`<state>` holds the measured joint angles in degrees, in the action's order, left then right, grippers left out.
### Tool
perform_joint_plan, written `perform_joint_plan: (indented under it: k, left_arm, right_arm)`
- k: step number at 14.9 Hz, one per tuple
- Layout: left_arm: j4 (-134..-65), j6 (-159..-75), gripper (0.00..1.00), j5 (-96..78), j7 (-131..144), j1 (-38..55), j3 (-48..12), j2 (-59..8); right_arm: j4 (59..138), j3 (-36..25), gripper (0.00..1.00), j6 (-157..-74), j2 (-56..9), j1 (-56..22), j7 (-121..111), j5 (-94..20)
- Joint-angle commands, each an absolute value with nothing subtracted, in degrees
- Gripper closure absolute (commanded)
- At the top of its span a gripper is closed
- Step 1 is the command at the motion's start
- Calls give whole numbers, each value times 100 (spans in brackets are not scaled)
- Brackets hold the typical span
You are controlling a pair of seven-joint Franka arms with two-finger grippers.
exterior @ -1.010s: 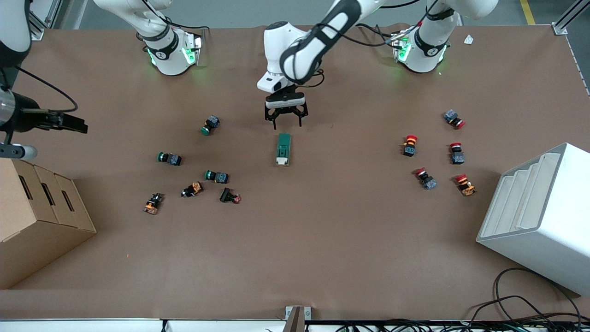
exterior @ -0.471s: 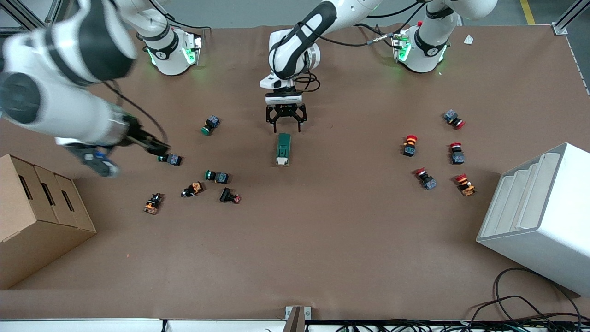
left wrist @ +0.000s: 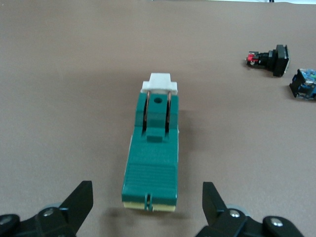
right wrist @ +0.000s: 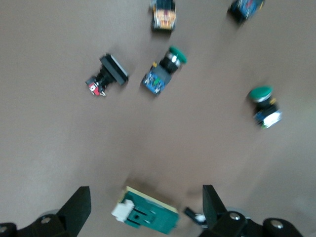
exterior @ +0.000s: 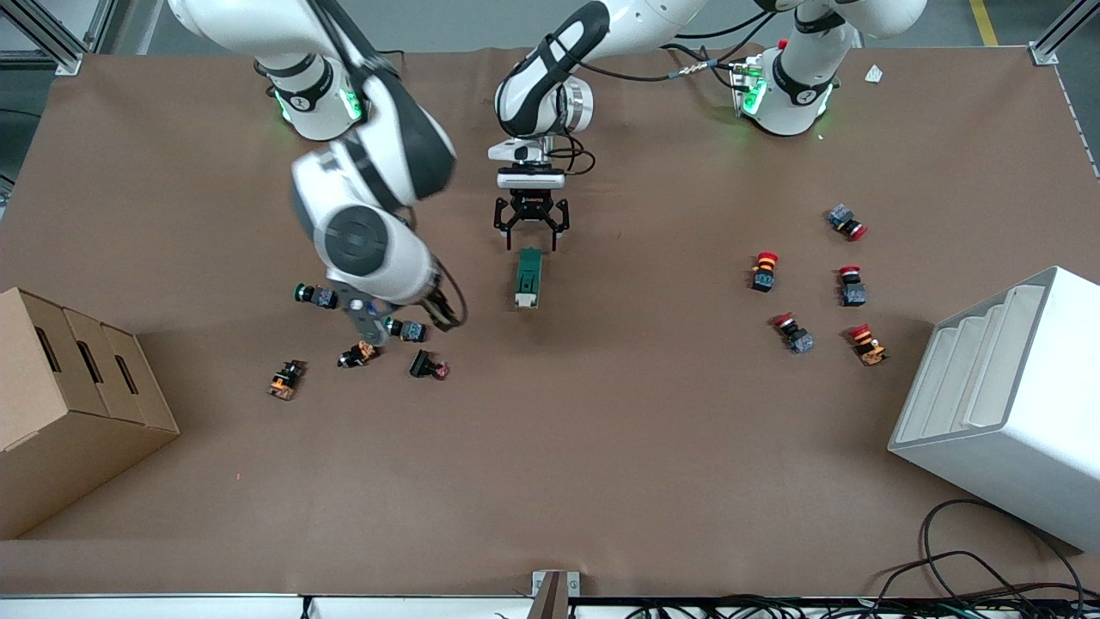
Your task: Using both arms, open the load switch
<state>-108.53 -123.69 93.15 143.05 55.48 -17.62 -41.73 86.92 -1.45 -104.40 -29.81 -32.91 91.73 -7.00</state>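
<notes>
Hovering open-jawed: left gripper (exterior: 530, 229) over the load switch (exterior: 528, 278) (light, rigid plastic; not gripping green flanks), right gripper (right wrist: 143, 210) spread nearby.

A robotics lab or industrial test bench is shown. Two white Franka-type arms, their bases (exterior: 320, 101) lit green, are mounted along one edge of a large table (exterior: 601, 447) covered with brown sheeting. Aluminium frame posts (exterior: 1055, 34) are seen at the table's corners, and a grey painted floor with a yellow line (exterior: 983, 19) is visible past the edge. Industrial parts are scattered over the sheeting: red-capped push buttons (exterior: 764, 270) toward the left arm's end and green-capped ones (exterior: 316, 295) toward the right arm's end. A cardboard box (exterior: 60, 404), a white stepped bin (exterior: 1005, 395) and loose black cables (exterior: 988, 567) are placed at the table's margins.
</notes>
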Motion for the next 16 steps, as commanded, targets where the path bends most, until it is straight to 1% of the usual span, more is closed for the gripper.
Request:
perform_joint_plan:
  k: [1, 2, 5, 12, 16]
  left_arm:
    - [-10802, -11954, 1, 9439, 14580, 5747, -1731, -4262]
    - [-10802, -11936, 2, 9457, 14633, 5826, -1723, -4289]
    - [-10802, -11647, 1, 9641, 14651, 5880, -1723, -4420]
    - [-10767, -11329, 0, 10150, 15161, 6056, -1723, -4816]
    - [-10749, -11206, 0, 10222, 15179, 6143, -1714, -4948]
  right_arm:
    - [8176, -211, 0, -10529, -3742, -3567, 10034, -939]
    - [8035, -211, 0, -10625, -3944, -3647, 10272, -1062]
    - [8007, -211, 0, -11047, -4253, -3770, 10669, -1309]
    - [8016, -211, 0, -11136, -4622, -4069, 11258, -1556]
    - [8042, -202, 0, -11074, -4720, -4254, 11303, -1758]
